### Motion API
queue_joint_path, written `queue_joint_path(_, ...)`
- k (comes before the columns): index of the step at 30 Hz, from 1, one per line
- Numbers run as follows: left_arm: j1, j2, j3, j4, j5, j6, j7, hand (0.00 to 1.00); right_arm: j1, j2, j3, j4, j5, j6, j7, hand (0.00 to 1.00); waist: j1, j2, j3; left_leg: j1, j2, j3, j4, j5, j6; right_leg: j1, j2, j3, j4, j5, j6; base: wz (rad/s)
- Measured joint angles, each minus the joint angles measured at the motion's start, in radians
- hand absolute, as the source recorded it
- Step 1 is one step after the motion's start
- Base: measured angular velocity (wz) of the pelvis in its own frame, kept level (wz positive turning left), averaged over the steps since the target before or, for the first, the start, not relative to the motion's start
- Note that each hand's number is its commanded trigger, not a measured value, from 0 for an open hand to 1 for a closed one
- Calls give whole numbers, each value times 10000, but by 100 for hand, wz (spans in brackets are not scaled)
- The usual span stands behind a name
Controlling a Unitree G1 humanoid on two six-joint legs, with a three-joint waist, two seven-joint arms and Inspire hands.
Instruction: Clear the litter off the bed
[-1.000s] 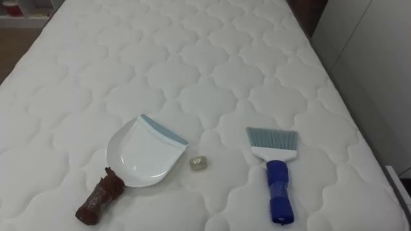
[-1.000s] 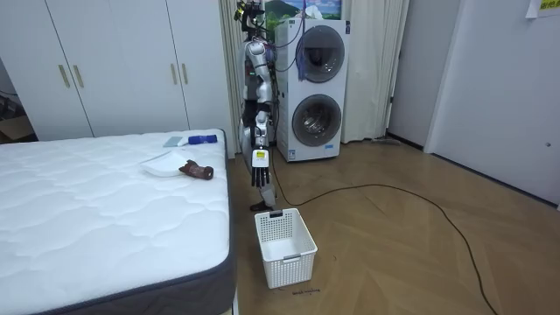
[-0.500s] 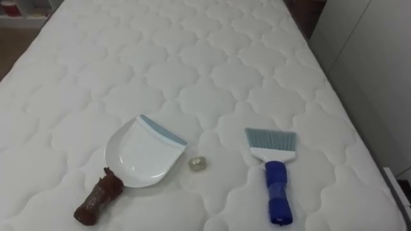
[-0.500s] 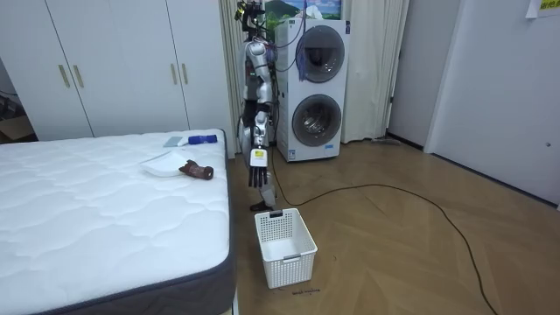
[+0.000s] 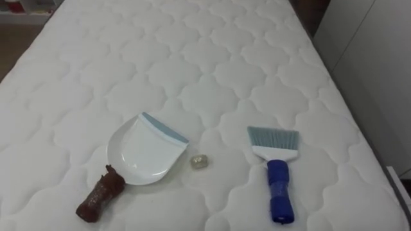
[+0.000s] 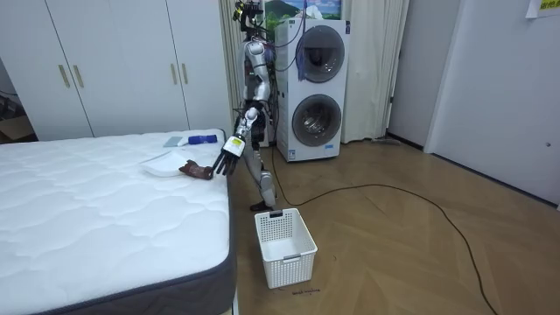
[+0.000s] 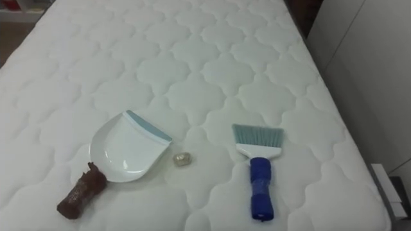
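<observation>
On the near part of the bed (image 5: 212, 58), a white quilted mattress: a small pale scrap (image 5: 200, 162) lies between a dustpan (image 5: 141, 153) and a brush (image 5: 276, 173). The dustpan is white with a grey-blue lip facing the scrap, and its brown handle (image 5: 99, 197) points to the bed's edge. The brush has a blue handle and grey-blue bristles pointing up the bed. In the room view the left hand (image 6: 229, 159) is at the bed's edge, fingers spread wide and holding nothing, near the handle's end; whether they touch is unclear. A white basket (image 6: 284, 247) stands on the floor nearby.
</observation>
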Motion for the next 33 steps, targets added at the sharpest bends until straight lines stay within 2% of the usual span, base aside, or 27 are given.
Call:
queue_joint_path(2, -163, 1, -112, -74, 15, -157, 113, 0, -6, -1, 14, -2, 10, -51, 0, 0, 1, -15, -33, -27, 0, -16, 5, 0, -1, -21, -1, -25, -1, 0, 0, 0)
queue_joint_path(7, -218, 1, -499, -1022, 75, -194, 165, 0, 10, -66, 316, -48, 176, -98, 61, 0, -17, 5, -35, -33, 2, -19, 28, 1, -2, -14, -4, -39, -14, 0, -1, 0)
queue_joint_path(12, -266, 26, -550, -1725, 126, -219, 180, 0, 25, -66, 371, -45, 38, -193, 101, 0, -248, -9, -28, 36, 3, -19, 26, 2, -2, 19, -8, -37, -2, 0, -1, 0)
queue_joint_path(22, -683, 79, -795, -1742, 258, -404, 314, 0, 186, -64, 470, -36, 19, -197, 485, 0, -311, -5, -34, -38, 3, 5, 39, 1, -2, -39, -7, -1, 27, 2, -2, 0)
queue_joint_path(30, -1111, 242, -1719, -1724, 322, -406, 117, 0, -19, -64, 1266, -76, 12, -186, 522, 0, -286, -2, -30, -673, 1, 55, 205, 3, 0, -681, -30, 43, 217, 5, -7, -2)
queue_joint_path(33, -1410, 246, -1917, -1589, 325, -404, -143, 0, -122, -68, 1272, -80, -13, -184, 531, 0, -419, 7, -10, -836, -14, -27, 291, 3, 0, -736, -70, -132, 172, 8, -7, 13)
